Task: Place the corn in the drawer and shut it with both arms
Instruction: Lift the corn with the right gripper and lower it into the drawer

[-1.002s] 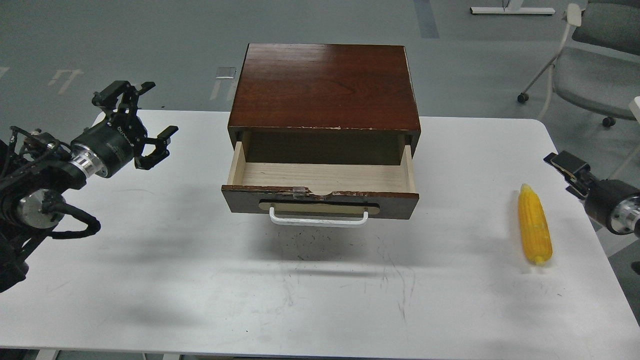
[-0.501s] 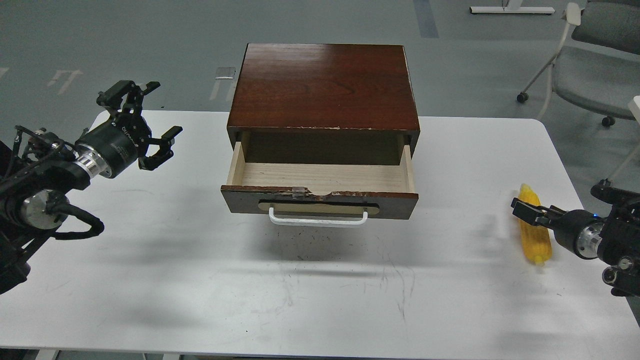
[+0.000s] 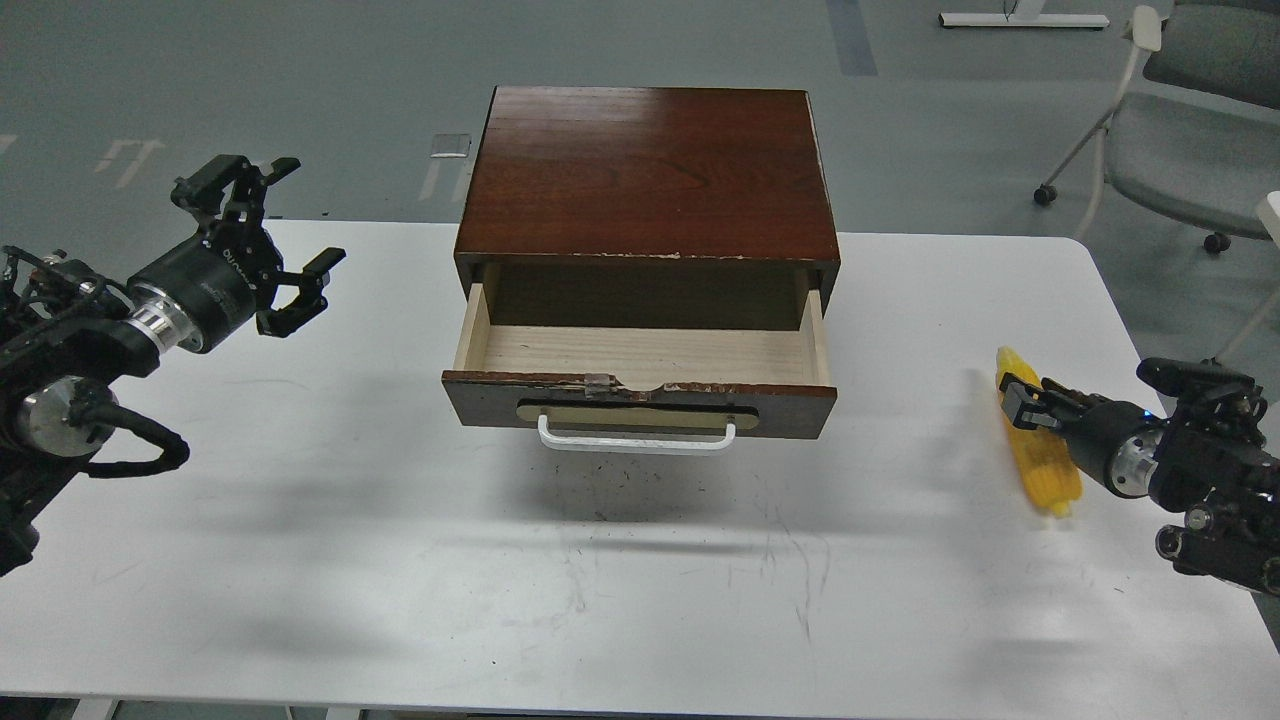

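Note:
The drawer [image 3: 640, 395] stands pulled open from the dark brown cabinet [image 3: 650, 170] at the table's middle back; its pale wood inside is empty and its white bar handle [image 3: 636, 440] faces me. The yellow corn [image 3: 1040, 465] lies tilted and blurred near the table's right edge. My right gripper [image 3: 1022, 405] comes in from the right and is closed around the corn's upper part. My left gripper [image 3: 312, 212] is open and empty, held above the table's left back corner, well left of the drawer.
The white table [image 3: 620, 590] has scuff marks in front of the drawer. A grey wheeled chair [image 3: 1190, 120] stands on the floor beyond the table's right back corner.
My right gripper came down from the right onto the corn, and the corn has shifted left and slightly back with it. My left gripper has drifted a little left.

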### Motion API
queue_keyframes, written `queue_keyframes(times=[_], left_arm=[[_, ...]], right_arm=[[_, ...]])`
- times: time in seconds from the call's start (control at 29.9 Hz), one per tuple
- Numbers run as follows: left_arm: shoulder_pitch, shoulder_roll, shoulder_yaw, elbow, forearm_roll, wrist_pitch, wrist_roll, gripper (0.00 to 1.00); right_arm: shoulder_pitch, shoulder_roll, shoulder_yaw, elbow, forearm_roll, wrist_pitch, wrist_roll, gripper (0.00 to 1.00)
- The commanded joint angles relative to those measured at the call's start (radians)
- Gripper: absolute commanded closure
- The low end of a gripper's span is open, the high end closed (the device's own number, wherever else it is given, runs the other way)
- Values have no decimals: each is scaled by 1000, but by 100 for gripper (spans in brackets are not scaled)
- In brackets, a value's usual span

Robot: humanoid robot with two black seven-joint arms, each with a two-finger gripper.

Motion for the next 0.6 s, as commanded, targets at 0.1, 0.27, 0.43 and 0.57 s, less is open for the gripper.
queue_keyframes(times=[0.1,0.27,0.43,0.57], left_arm=[[0,-6,3,0,0,1,0,2],[5,-8,6,0,0,3,-2,2],[6,-6,1,0,0,3,-2,2],[9,-8,1,0,0,3,-2,2]], right_arm=[[212,-83,-19,105,-30,24,87,100],[316,-83,-29,126,-141,27,115,100],[514,-61,-25,151,-211,27,178,100],[658,0,-21,163,-326,27,227,100]])
